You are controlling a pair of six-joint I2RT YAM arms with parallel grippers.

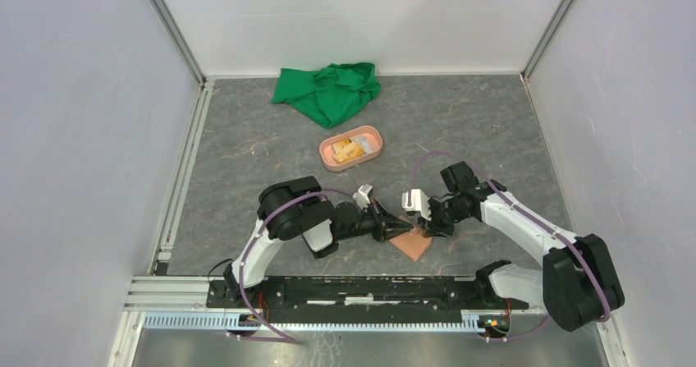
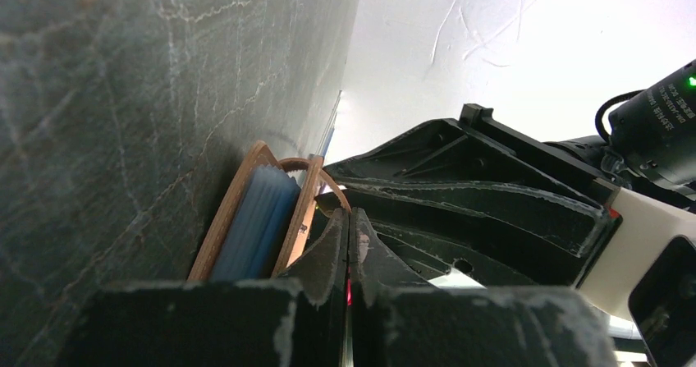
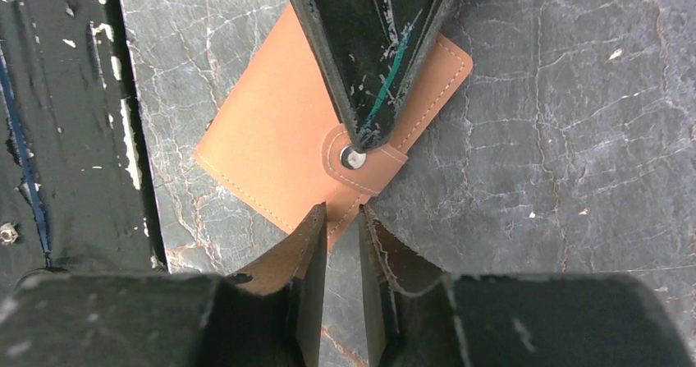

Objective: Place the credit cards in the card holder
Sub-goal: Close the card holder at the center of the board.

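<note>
Card holder [image 3: 271, 145] under left gripper [image 3: 359, 137] tip, just beyond right gripper [image 3: 341, 215].

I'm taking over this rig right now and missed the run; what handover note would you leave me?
Left gripper: jaws shut, tip on the closing tab of the card holder.
Right gripper: jaws slightly apart above the holder's corner, nothing seen held.
Holder lies folded on the table, tab folded over; a light blue card shows inside.
No loose cards in view.
Left to do: probably confirm the tab is fastened, then back both arms away.
</note>
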